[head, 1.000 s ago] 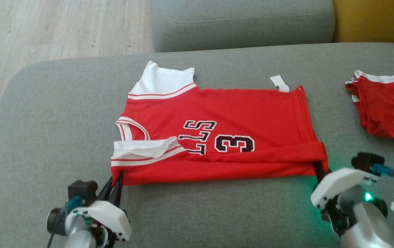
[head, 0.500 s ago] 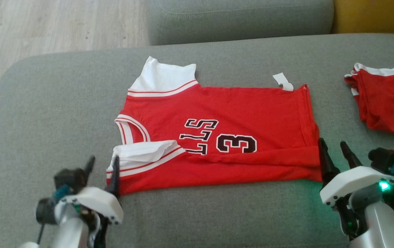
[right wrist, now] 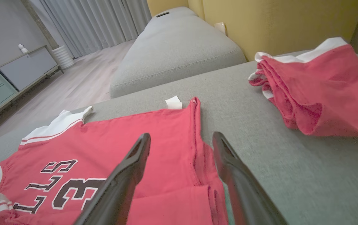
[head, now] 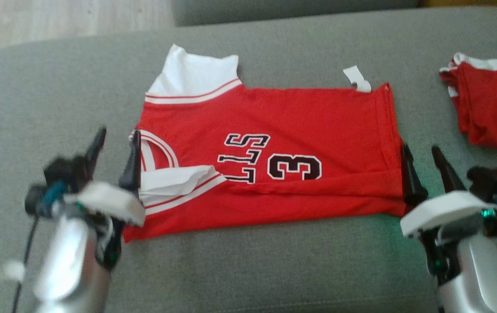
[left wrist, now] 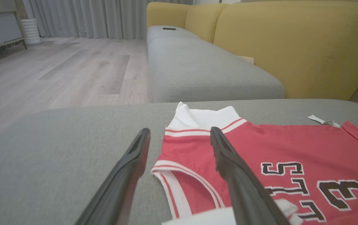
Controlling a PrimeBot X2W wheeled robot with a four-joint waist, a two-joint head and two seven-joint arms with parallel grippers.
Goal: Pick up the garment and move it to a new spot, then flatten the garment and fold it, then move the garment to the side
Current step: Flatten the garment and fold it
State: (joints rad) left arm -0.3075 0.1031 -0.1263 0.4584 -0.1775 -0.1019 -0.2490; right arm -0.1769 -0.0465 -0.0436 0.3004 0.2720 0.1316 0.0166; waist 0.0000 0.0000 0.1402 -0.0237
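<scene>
"Looking at the left jaws first, how do they stand?" asks the first.

"Spread wide with nothing gripped," says the second. "Their two dark fingers (head: 133,158) point away from the robot. The garment (head: 300,117) — a red jersey with black lettering and a 3 — starts right at the inner one. In the left wrist view the white-trimmed neckline (left wrist: 168,190) shows in the gap between the two fingers, and the outer one is over bare sofa cushion (head: 248,269)."

"And the right jaws?"

"Also parted and empty. Their inner finger (head: 409,178) stands at the jersey's hem edge, touching it or just above it; I cannot tell which. The outer finger is over grey cushion, clear of the cloth."

"So the jersey lies between the two pairs of jaws?"

"Yes, flat on the cushion, spanning from one pair to the other, shoulders toward the left jaws and hem toward the right. Its near long edge is folded up into a band (head: 318,191) that runs from the left jaws across to the right jaws. A white shoulder panel (head: 174,182) is turned over just beside the left jaws. The other white shoulder (head: 192,71) sits well beyond the left fingertips."

"Anything else around?"

"A small white label (head: 357,79) sticks out at the far hem corner, ahead of the right jaws. Out past their outer finger, well apart from the jersey, sits a second red garment (head: 492,113), bunched — white trim along its far edge."
</scene>
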